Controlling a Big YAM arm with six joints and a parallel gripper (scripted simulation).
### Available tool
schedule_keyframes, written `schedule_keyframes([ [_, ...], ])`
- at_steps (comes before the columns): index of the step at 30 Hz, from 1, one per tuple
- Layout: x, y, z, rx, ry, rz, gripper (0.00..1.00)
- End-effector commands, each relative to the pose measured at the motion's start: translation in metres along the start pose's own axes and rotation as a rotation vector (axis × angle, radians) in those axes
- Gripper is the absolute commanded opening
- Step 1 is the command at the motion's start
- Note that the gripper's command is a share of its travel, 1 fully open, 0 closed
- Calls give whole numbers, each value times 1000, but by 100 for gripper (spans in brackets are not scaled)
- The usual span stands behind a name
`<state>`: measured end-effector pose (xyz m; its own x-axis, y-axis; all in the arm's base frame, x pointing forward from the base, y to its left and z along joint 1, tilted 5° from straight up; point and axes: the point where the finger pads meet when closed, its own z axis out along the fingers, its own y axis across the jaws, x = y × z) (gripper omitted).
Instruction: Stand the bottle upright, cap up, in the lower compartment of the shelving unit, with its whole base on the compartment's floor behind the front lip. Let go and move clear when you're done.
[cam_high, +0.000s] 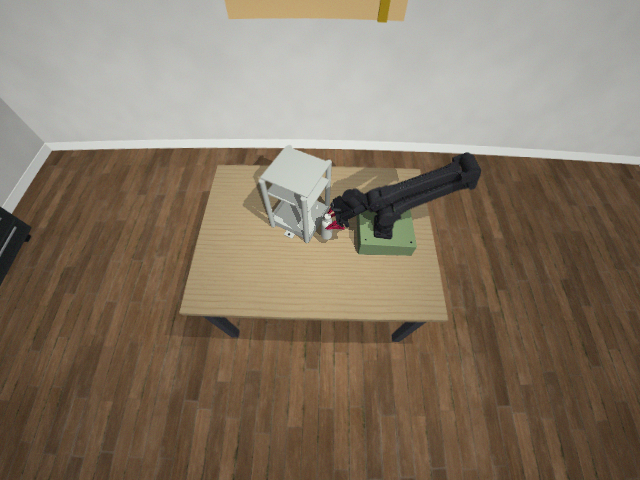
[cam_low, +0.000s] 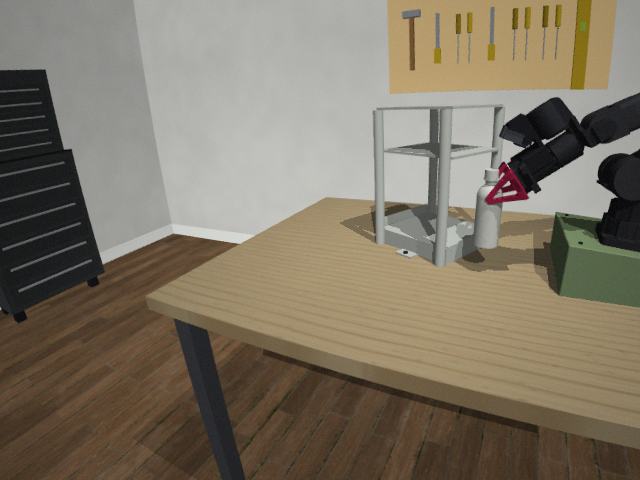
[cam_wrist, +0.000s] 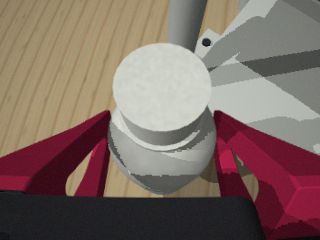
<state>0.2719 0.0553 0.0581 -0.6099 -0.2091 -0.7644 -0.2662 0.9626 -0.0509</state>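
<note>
A white bottle (cam_high: 324, 227) (cam_low: 488, 215) (cam_wrist: 162, 135) stands upright, cap up, just outside the right front post of the grey shelving unit (cam_high: 296, 174) (cam_low: 438, 178). My gripper (cam_high: 333, 221) (cam_low: 502, 188) (cam_wrist: 162, 120) with red fingers is shut on the bottle's neck and shoulder, one finger on each side. The bottle's base is at or just above the table top, beside the lower compartment's floor (cam_low: 413, 227) (cam_wrist: 280, 67). In the wrist view the round cap faces the camera and a shelf post (cam_wrist: 192, 0) stands right behind it.
The green arm base (cam_high: 385, 236) (cam_low: 589, 260) sits to the right of the shelf on the wooden table (cam_high: 310, 279) (cam_low: 392, 320). A small white tab (cam_high: 287, 235) (cam_low: 405, 252) lies at the shelf's front. A black drawer cabinet (cam_low: 36, 191) stands on the floor at left.
</note>
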Motion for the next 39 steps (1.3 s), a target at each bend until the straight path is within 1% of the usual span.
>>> schedule_keyframes([
  [1, -8, -11, -4, 43, -27, 66, 41],
  [3, -4, -14, -4, 60, -22, 79, 41],
  [4, -6, -15, -4, 63, -27, 81, 41],
  [9, -26, -17, -7, 65, -67, 81, 41],
  [14, -33, -17, -7, 64, -77, 80, 41],
  [27, -37, -17, -7, 63, -79, 79, 41],
  [29, -37, -17, -8, 67, -81, 82, 41],
  [31, -32, -16, -9, 76, -72, 90, 41],
  [33, -32, -16, -9, 76, -72, 90, 41],
  [36, -15, -15, -12, 109, -47, 116, 41],
  [39, 0, -17, -17, 163, -31, 155, 41],
])
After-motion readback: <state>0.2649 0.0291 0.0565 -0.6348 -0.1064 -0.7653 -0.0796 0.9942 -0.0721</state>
